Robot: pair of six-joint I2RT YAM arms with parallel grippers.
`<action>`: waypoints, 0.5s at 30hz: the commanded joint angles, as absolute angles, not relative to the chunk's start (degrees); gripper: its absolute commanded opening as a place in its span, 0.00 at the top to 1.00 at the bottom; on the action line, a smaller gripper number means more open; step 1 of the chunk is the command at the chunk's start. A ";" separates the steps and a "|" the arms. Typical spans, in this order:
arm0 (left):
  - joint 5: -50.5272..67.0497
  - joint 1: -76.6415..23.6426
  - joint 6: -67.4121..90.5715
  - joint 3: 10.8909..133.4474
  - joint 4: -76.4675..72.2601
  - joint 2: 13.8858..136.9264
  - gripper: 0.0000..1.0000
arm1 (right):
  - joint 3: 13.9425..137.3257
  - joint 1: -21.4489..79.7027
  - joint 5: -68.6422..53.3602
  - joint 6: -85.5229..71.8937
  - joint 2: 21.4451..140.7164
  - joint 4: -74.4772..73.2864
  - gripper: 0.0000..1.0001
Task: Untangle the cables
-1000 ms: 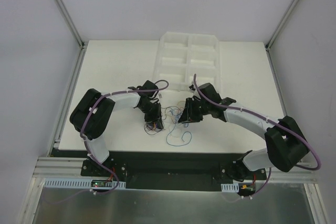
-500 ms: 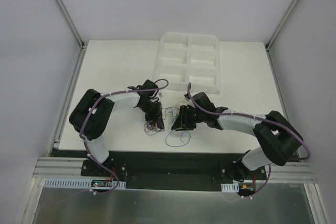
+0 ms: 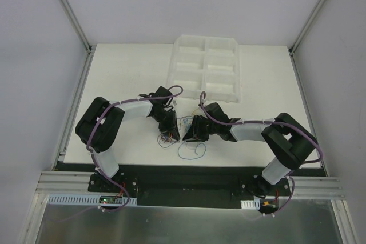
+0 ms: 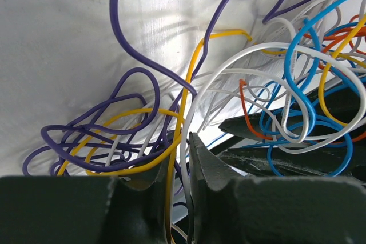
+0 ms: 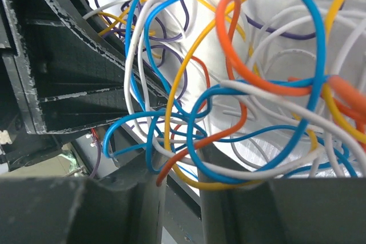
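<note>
The cables [image 3: 184, 124] are a small curly tangle of blue, orange, yellow, white and purple wires at the table's near middle, with a blue loop [image 3: 191, 151] trailing toward me. My left gripper [image 3: 170, 132] sits at the tangle's left side. In the left wrist view it [image 4: 182, 158] is narrowly open around a yellow wire [image 4: 171, 158] and a white one beside it. My right gripper [image 3: 192, 132] is at the tangle's right side. In the right wrist view it [image 5: 178, 175] stands narrowly open, and blue, orange [image 5: 229, 67] and yellow wires lie across the gap.
A clear plastic tray [image 3: 205, 67] with several compartments lies behind the tangle, toward the table's far side. The two grippers are close together, almost fingertip to fingertip. The table's near edge is just below the blue loop.
My right arm has swung left and folded in, bringing its gripper up against the tangle. The left gripper has stayed in place. The blue loop has shifted slightly left.
</note>
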State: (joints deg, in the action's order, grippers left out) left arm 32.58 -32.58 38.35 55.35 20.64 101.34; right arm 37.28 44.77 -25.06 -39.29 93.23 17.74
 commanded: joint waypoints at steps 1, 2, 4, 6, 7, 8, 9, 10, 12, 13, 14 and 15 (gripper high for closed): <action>33.75 -32.70 40.34 54.58 19.08 100.81 0.86 | 38.94 45.26 -23.20 -39.55 92.90 20.65 0.68; 33.92 -32.70 40.60 54.23 18.72 100.72 0.86 | 38.85 45.35 -23.12 -39.81 93.07 21.26 0.68; 34.19 -32.70 41.22 53.70 17.93 100.37 0.86 | 38.67 45.44 -23.64 -41.13 94.13 23.72 0.70; 34.37 -32.70 41.75 53.09 17.23 100.02 0.86 | 39.28 45.79 -23.99 -42.27 95.44 25.39 0.74; 34.45 -32.70 41.84 52.82 17.23 99.93 0.86 | 39.64 45.88 -24.26 -42.62 95.54 26.44 0.78; 34.37 -32.70 42.01 52.56 17.05 99.93 0.86 | 40.16 46.23 -24.34 -42.71 95.28 26.63 0.83; 34.28 -32.70 42.01 52.38 16.96 99.76 0.86 | 40.43 46.49 -24.35 -42.71 94.66 26.37 0.88; 34.10 -32.70 42.01 52.38 16.96 99.76 0.86 | 40.52 46.58 -24.78 -42.80 93.79 25.76 0.94; 33.49 -32.70 42.01 52.38 16.96 99.76 0.86 | 40.34 46.58 -25.92 -43.15 90.63 23.66 1.00; 33.05 -32.61 42.10 52.38 16.96 99.93 0.85 | 40.34 46.58 -26.54 -42.63 88.09 21.73 1.00; 32.35 -32.52 42.10 52.47 16.96 100.28 0.85 | 40.95 46.58 -26.98 -41.76 85.28 18.40 1.00; 31.56 -32.52 42.19 52.47 17.05 100.63 0.85 | 42.00 46.58 -27.42 -40.09 82.64 14.71 1.00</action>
